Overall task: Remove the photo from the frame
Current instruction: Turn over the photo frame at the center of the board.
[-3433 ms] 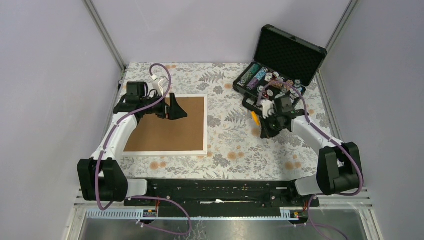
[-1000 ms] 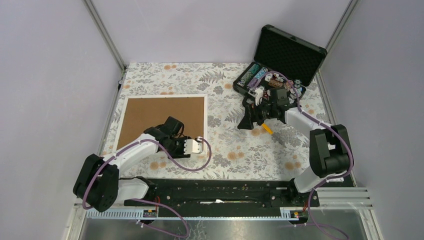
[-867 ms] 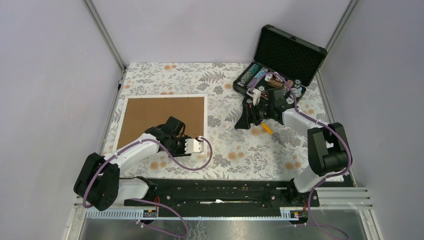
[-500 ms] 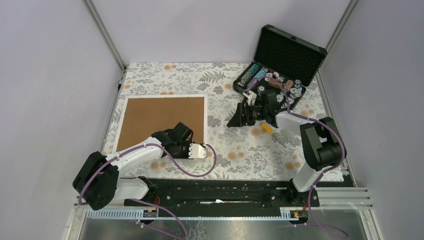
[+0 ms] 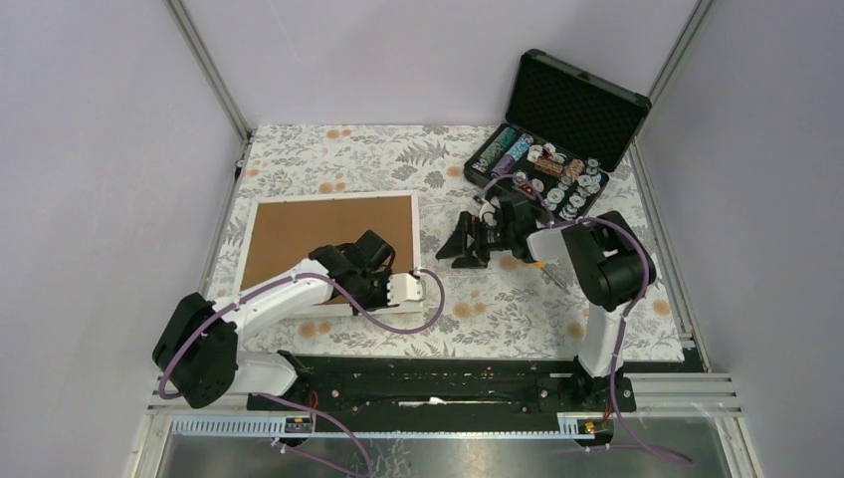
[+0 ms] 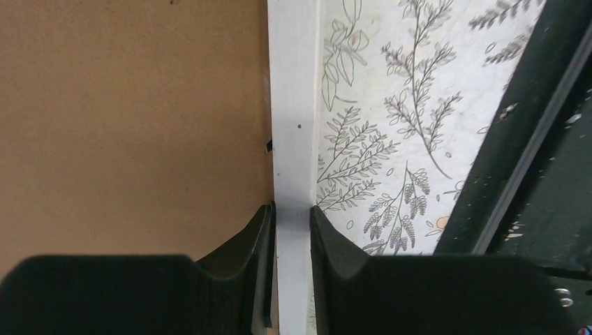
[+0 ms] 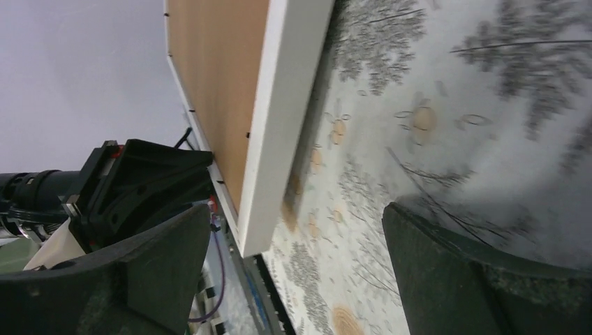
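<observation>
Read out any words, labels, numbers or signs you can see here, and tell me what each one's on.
No readable text in any view.
Back of the frame: plain brown board, white border, no label.
On the poker chips in the black case: markings too small to read.
On the tablecloth: leaf print only, no words.

Overhead camera looks down; both wrist cameras closely share the frame (image 6: 293, 139) edge.

White-bordered brown frame (image 5: 304, 231) on floral grey tablecloth (image 5: 498, 311).
</observation>
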Action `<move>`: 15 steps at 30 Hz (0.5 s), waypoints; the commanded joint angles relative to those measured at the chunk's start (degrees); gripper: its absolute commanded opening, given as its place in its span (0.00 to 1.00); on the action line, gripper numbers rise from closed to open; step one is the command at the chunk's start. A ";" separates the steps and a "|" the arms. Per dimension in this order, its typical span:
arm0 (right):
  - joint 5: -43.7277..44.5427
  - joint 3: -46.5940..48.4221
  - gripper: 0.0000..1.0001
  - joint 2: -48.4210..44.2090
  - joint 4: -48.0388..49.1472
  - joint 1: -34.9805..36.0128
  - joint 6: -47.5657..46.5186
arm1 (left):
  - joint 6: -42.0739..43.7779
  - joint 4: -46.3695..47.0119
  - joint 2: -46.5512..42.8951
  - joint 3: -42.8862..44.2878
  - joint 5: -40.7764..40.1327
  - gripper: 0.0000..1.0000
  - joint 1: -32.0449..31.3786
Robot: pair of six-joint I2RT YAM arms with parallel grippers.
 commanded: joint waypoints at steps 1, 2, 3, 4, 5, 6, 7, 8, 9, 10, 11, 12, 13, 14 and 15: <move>-2.26 -0.26 1.00 3.78 9.38 3.33 7.38 | -2.29 -2.28 -1.73 5.48 4.94 0.00 -0.36; -2.55 -0.63 1.00 4.45 12.55 3.86 9.69 | -2.18 -2.30 -1.83 5.58 4.66 0.00 -0.39; -2.85 -0.79 1.00 5.21 15.53 4.41 12.51 | -2.25 -2.26 -1.95 5.74 4.56 0.00 -0.41; -3.22 -0.44 1.00 6.13 17.93 5.07 14.41 | -2.41 -2.37 -1.85 5.96 4.64 0.00 -0.44; -3.59 0.02 1.00 7.17 19.83 5.84 16.10 | -2.43 -2.46 -1.83 6.17 4.88 0.00 -0.39; -3.80 0.65 0.99 8.20 21.14 6.67 17.26 | -2.55 -2.47 -1.73 6.42 5.08 0.00 -0.40; -3.92 1.17 0.98 9.22 22.14 7.52 18.29 | -2.71 -2.43 -1.61 6.75 5.09 0.00 -0.41; -4.05 1.66 0.96 10.30 23.12 8.24 19.41 | -2.74 -2.33 -1.59 6.96 5.05 0.00 -0.44; -4.28 2.06 0.93 11.85 24.29 8.92 20.70 | -2.66 -2.29 -1.56 7.17 4.86 0.00 -0.41; -4.70 2.34 0.91 12.56 25.91 9.44 22.42 | -2.73 -2.19 -1.59 7.21 4.73 0.00 -0.37; -4.93 2.61 0.87 13.91 27.65 9.91 23.87 | -2.74 -2.07 -1.66 7.29 4.68 0.00 -0.42; -5.00 2.85 0.85 14.93 29.48 10.15 25.28 | -2.81 -2.00 -1.68 7.37 4.75 0.00 -0.36; -5.05 3.01 0.82 15.72 31.06 10.41 26.64 | -2.83 -2.03 -1.68 7.39 4.86 0.00 -0.28; -5.26 3.04 0.77 16.44 33.58 10.56 28.49 | -2.99 -1.97 -1.68 7.46 4.95 0.00 -0.23; -5.60 3.04 0.73 17.12 36.28 10.65 30.79 | -3.28 -1.83 -1.76 7.43 5.03 0.00 -0.19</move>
